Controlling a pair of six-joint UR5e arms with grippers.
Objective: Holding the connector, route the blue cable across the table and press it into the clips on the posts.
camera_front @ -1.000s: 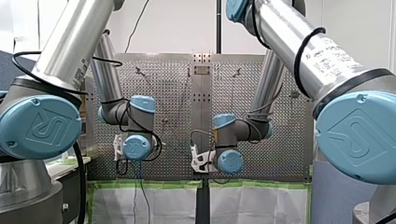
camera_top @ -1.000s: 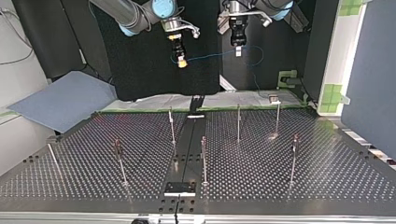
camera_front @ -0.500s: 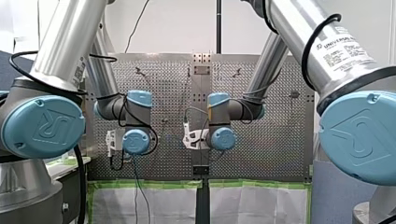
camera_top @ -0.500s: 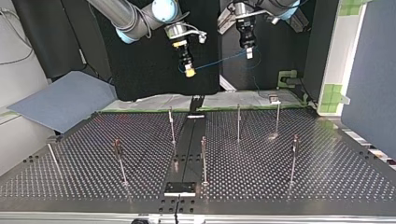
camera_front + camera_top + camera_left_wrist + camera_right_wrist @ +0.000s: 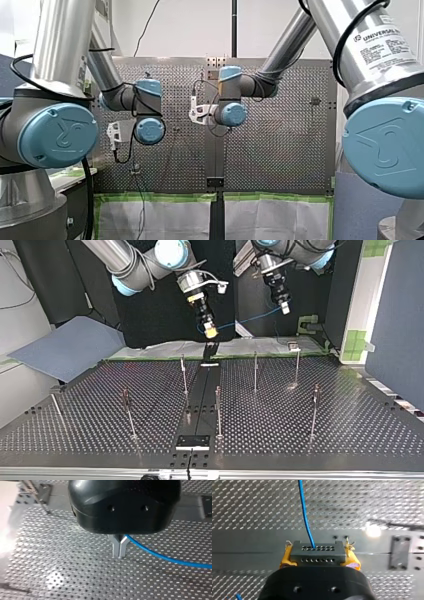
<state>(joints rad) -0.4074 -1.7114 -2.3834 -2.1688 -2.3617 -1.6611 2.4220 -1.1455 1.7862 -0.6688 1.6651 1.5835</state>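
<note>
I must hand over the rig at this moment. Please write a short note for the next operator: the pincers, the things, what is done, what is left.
Left pincer: shut on the cable, held in the air over the table.
Right pincer: shut on the connector, with yellow pads at its sides.
The cable spans between the two pincers.
Done: connector and cable are grasped.
Left: no post carries the cable yet. Route it across and press it in at each post.
</note>
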